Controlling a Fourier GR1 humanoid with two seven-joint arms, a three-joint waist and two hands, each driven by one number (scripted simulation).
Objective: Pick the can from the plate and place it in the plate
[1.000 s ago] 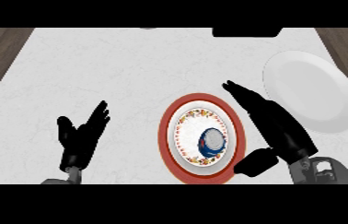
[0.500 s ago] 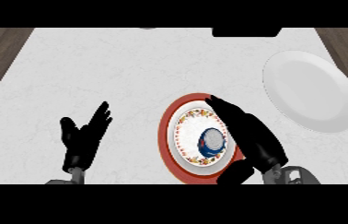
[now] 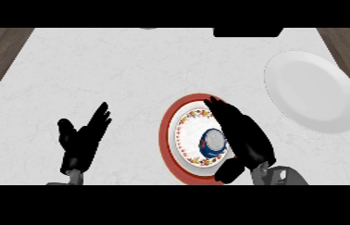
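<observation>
The small blue-and-white can stands upright on the red-rimmed floral plate, just left of the black right hand, whose straight fingers lie open alongside it, much nearer than the open left hand resting lower left.

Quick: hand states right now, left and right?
Left hand: open, holding nothing.
Right hand: open beside the can on the red-rimmed plate, not gripping.
</observation>
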